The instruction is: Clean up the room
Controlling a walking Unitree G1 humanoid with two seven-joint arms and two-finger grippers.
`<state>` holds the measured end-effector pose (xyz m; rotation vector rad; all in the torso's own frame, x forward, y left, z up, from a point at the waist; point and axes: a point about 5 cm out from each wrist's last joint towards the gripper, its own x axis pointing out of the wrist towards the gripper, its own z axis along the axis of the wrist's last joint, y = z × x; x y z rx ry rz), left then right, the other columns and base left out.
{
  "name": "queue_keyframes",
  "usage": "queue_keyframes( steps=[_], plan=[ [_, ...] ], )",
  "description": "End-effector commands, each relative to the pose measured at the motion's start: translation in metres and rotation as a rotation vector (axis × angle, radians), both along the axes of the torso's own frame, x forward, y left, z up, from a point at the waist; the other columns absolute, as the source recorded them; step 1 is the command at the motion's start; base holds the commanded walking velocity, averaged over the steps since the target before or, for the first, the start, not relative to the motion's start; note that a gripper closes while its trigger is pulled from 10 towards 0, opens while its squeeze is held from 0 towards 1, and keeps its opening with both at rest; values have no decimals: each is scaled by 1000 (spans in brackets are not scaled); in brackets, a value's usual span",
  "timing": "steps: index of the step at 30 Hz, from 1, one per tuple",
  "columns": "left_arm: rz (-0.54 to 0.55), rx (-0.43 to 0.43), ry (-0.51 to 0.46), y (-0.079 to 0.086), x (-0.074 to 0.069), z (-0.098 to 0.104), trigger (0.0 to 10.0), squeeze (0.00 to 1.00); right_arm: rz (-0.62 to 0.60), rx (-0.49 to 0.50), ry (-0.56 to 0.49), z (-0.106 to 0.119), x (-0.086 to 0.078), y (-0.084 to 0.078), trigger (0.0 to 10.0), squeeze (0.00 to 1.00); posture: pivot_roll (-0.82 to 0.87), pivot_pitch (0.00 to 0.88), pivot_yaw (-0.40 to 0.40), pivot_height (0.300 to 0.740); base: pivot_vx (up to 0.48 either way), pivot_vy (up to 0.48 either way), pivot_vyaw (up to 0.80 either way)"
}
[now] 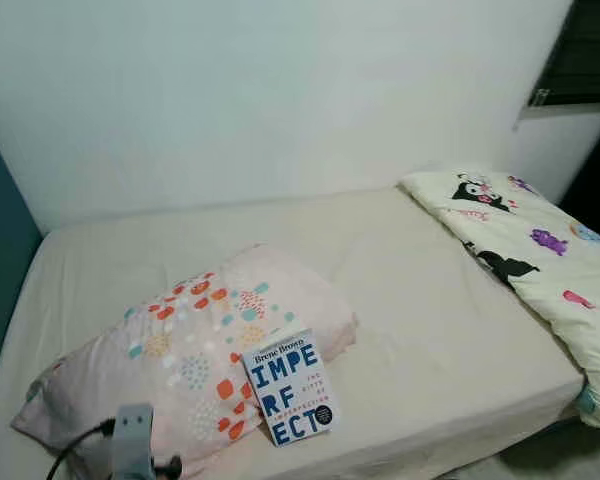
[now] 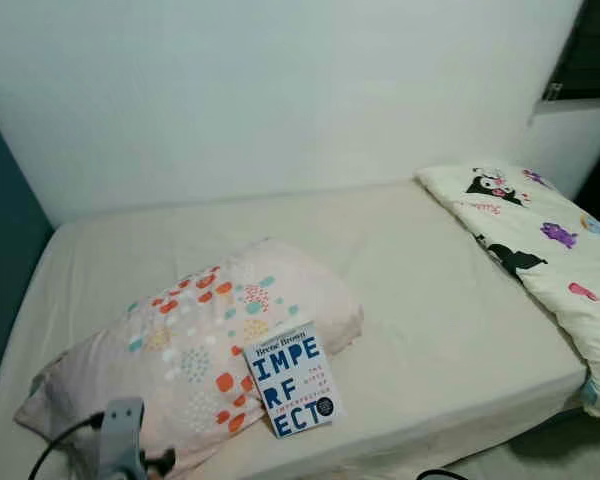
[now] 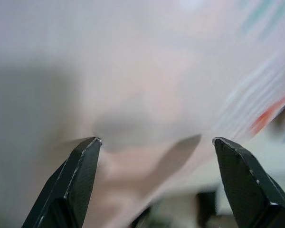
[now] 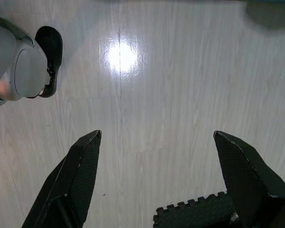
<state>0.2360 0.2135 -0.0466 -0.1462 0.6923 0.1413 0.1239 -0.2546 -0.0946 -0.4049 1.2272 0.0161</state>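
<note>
A pink pillow point(image 1: 200, 350) with coloured dots lies on the near left of the bed point(image 1: 420, 290). A blue-and-white book point(image 1: 288, 387) reading "IMPERFECT" leans on the pillow's near right edge. A cartoon-print blanket point(image 1: 535, 260) is bunched along the bed's right side. My left arm point(image 1: 132, 440) rises at the lower left, over the pillow's near corner. In the left wrist view my left gripper point(image 3: 156, 142) is open, its fingers close to blurred pink pillow fabric point(image 3: 147, 85). My right gripper point(image 4: 156, 140) hangs open above the pale wood floor point(image 4: 180, 85).
A white wall point(image 1: 280, 90) backs the bed; a teal panel point(image 1: 0, 260) stands at its left end. A dark window point(image 1: 585, 50) is at the upper right. In the right wrist view the robot's foot point(image 4: 19, 61) and a black foam mat point(image 4: 194, 213) sit on the floor.
</note>
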Motion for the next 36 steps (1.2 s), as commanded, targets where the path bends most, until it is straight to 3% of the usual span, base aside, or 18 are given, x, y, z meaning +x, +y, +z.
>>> queue_keyframes(
  steps=[1,4,6,9,11,19,23,32,34,36],
  plan=[
    [-18,-29,-51,-6,9,6,10000,0,-24,0,-4,0,-2,-1,10000,0,24,0,-51,740,0,0,0],
    [-8,-54,-91,-6,18,13,10000,0,-24,-2,-3,0,-2,-1,10000,0,22,0,-48,740,0,0,0],
    [61,-53,-112,-1,23,18,10000,0,-26,-3,-3,0,-2,-1,10000,0,22,0,-48,740,0,0,0],
    [93,16,-147,4,31,26,10000,0,-27,-6,-5,0,-2,-1,10000,0,14,0,-46,740,0,0,0],
    [76,84,-193,4,41,36,10000,0,-31,-9,-10,0,-2,-2,10000,0,13,0,-47,740,0,0,0],
    [-21,155,-261,-2,57,52,10000,0,-86,-13,-41,0,-3,-3,10000,0,15,0,-51,740,0,0,0],
    [-76,228,-233,-3,51,46,10000,0,-191,-23,-75,0,-6,-5,10000,0,9,0,-49,715,0,0,0],
    [-146,296,-160,-6,36,31,10000,0,-280,-68,-170,2,-5,-7,10000,0,6,0,-51,680,0,0,0],
    [-176,325,-138,-5,30,26,10000,0,-281,-100,-341,37,60,-33,10000,0,2,0,-50,670,0,0,0],
    [-194,342,-126,-4,27,23,10000,0,-285,-108,-456,66,98,-45,10000,0,2,0,-50,660,0,0,0]
  ],
)
